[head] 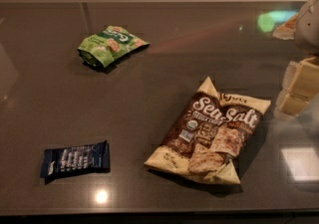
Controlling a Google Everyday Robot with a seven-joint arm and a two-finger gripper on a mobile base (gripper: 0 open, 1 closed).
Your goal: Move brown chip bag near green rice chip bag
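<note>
The brown chip bag [212, 136] lies flat on the dark table, right of centre near the front, with white "Sea Salt" lettering and cream edges. The green rice chip bag [110, 44] lies at the back left, well apart from it. My gripper [297, 90] is at the right edge of the view, just right of the brown bag's top corner and above the table. Its two cream fingers stand wide apart with nothing between them. It touches neither bag.
A small dark blue wrapper [75, 160] lies at the front left. The table's front edge [159, 213] runs along the bottom of the view. A wall rises behind the far edge. Bright reflections show on the tabletop at the right.
</note>
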